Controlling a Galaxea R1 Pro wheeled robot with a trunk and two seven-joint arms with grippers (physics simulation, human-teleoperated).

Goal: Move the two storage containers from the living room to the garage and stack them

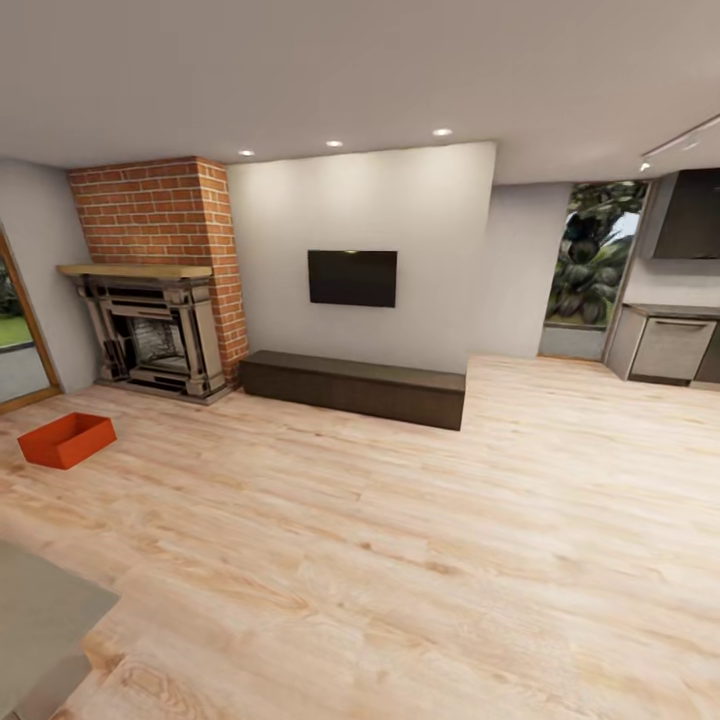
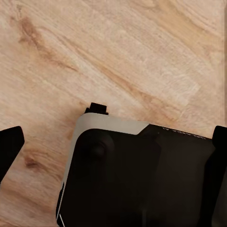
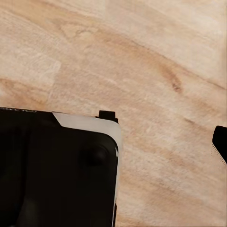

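Head view is showing one storage container [image 1: 67,439] sitting on the wood floor [image 1: 400,560] near the fireplace [image 1: 155,335], probably light and rigid, best gripped by opposite rims, while both grippers' finger states are reading as indeterminate.

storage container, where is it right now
In the head view one storage container sits on the light wood floor at far left, in front of the brick fireplace and near the glass door.

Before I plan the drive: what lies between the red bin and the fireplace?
In the head view, only bare wood plank floor separates the storage container from the fireplace.
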